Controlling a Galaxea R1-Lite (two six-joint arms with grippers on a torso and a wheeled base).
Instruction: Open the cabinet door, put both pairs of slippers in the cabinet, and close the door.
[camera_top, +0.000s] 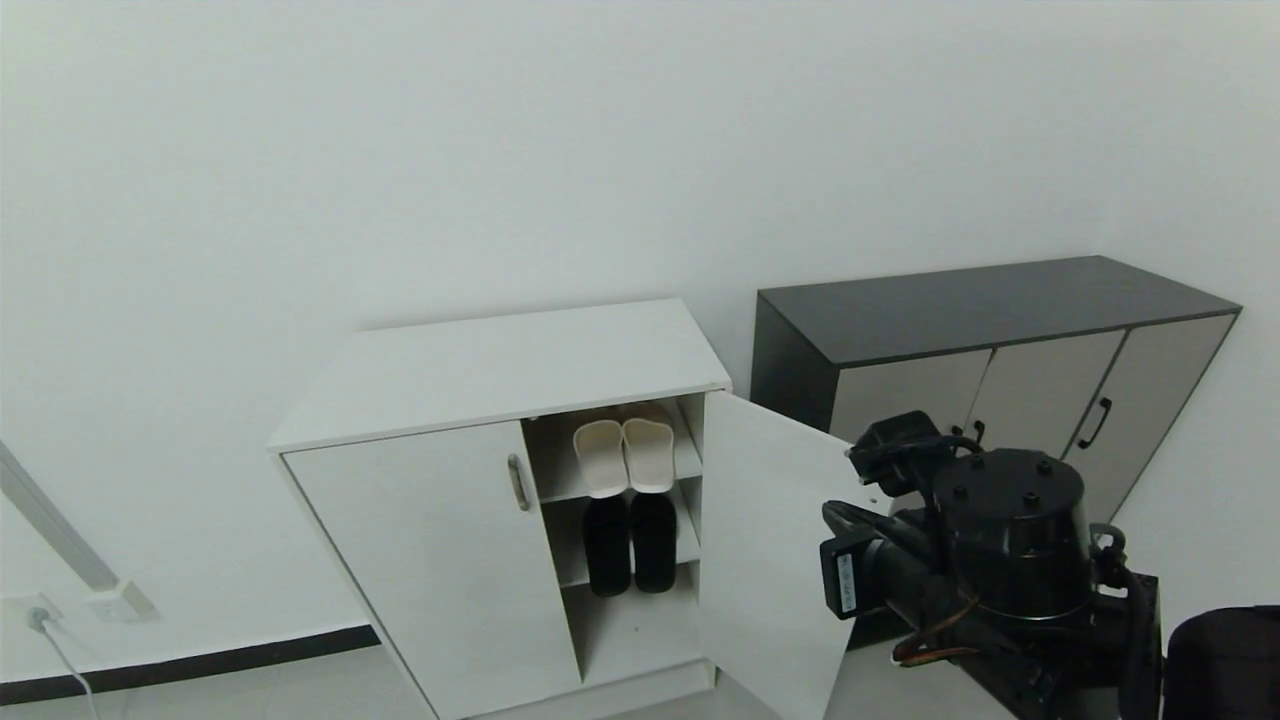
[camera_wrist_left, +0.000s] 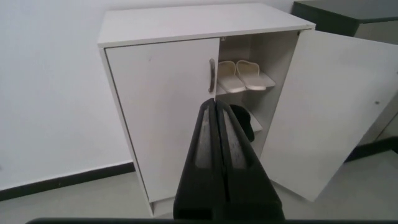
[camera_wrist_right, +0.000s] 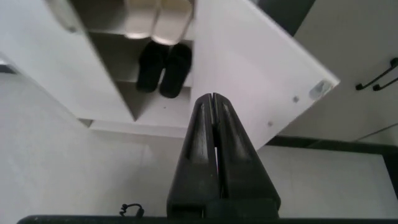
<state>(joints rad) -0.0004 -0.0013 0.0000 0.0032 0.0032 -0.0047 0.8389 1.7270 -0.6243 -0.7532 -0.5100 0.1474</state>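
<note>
While the white laminate cabinet (camera_top: 500, 370) has its right-hand door (camera_top: 770, 540) swung wide, note that the cream foam slippers (camera_top: 625, 455) lie on the upper shelf and the black slippers (camera_top: 630, 540) on the shelf below. On the left gripper (camera_wrist_left: 216, 104) and the right gripper (camera_wrist_right: 213, 98), the fingers are pressed together and hold nothing. Only closing appears to remain. You risk a glancing push: closed fingers may slide off the door's edge, or the black heels, near the shelf front, may block it.
</note>
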